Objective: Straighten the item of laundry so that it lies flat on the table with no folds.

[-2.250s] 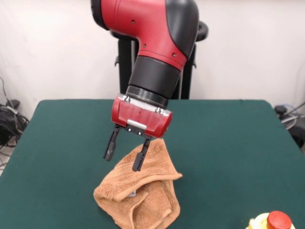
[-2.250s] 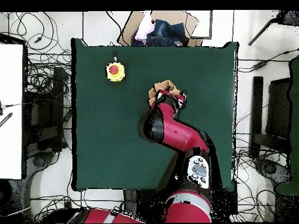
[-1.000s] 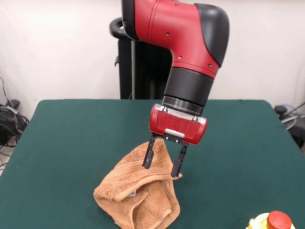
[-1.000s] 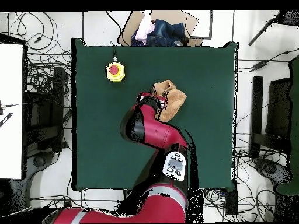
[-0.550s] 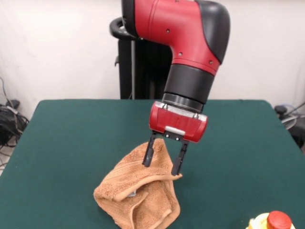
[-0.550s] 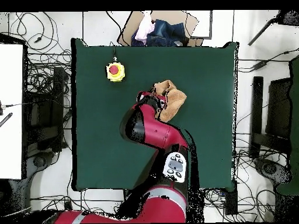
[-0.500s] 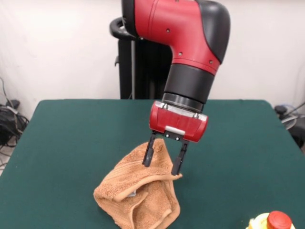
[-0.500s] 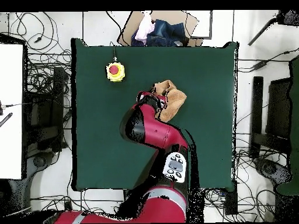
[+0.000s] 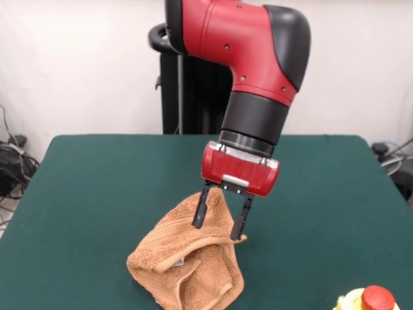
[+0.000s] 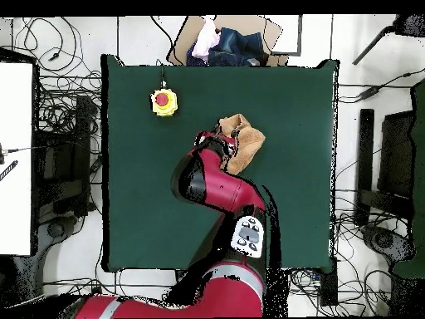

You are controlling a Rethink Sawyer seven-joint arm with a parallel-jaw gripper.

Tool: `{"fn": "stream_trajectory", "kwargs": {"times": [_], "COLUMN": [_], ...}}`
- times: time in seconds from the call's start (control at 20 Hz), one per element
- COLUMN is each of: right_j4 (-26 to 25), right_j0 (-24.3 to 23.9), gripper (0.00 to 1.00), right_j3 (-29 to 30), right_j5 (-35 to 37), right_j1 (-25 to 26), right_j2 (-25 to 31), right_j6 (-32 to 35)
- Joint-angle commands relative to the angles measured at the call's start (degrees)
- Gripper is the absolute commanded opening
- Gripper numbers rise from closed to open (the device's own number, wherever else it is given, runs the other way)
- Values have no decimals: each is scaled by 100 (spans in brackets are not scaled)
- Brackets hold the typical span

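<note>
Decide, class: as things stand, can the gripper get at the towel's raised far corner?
Probably yes. The open gripper stands right at the crumpled towel, its fingers straddling that raised corner, and nothing on the table lies between them.

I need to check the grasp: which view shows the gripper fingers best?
The front view: the gripper hangs open, both fingers straddling the towel peak. In the overhead view the arm covers the gripper; only part of the towel shows.
</note>
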Motion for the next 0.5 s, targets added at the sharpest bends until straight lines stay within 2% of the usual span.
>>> {"fn": "stream_trajectory", "kwargs": {"times": [0.05, 0.5], "right_j4": [434, 499], "right_j0": [109, 100], "gripper": [100, 100], "right_j3": [191, 151], "right_j5": [-338, -600], "right_j1": [385, 555], "right_j2": [297, 346], "right_j6": [1601, 1619]}}
